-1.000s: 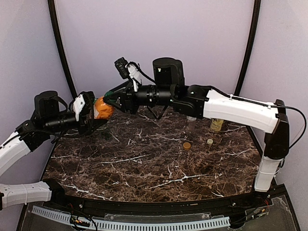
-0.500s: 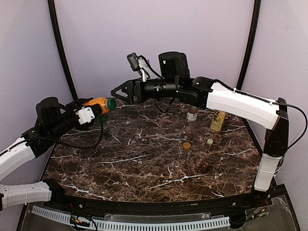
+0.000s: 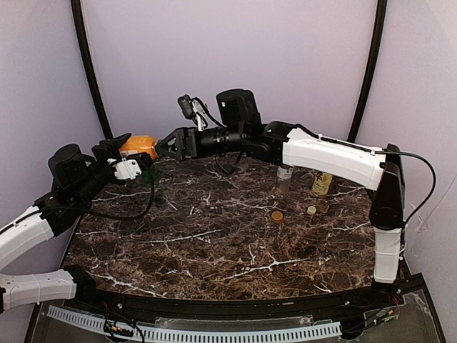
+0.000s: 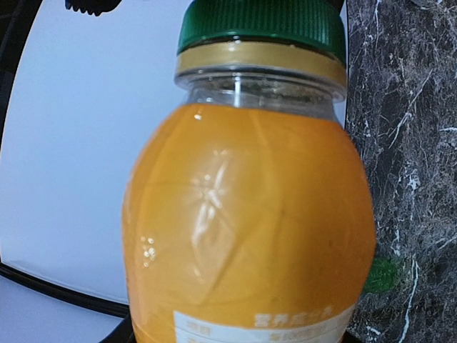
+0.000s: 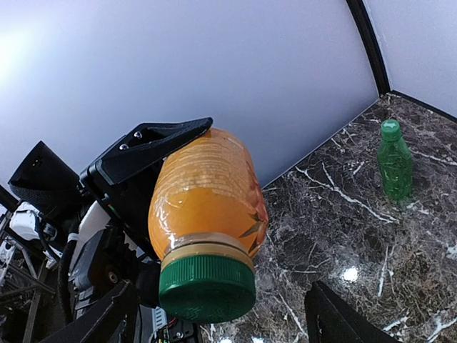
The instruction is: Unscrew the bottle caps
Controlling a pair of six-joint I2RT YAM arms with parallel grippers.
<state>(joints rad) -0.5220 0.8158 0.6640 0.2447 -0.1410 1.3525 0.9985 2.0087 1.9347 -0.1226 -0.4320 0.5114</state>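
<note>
One orange juice bottle (image 4: 243, 229), full, green cap (image 4: 260, 25) at twelve o'clock; label (image 4: 264, 325) print illegible. My left gripper (image 3: 134, 152) grasps it; right gripper (image 3: 163, 145) released.

Glossy plastic juice bottle (image 4: 243, 214); ribbed green cap (image 5: 207, 289); polished marble table (image 3: 214, 246).
</note>
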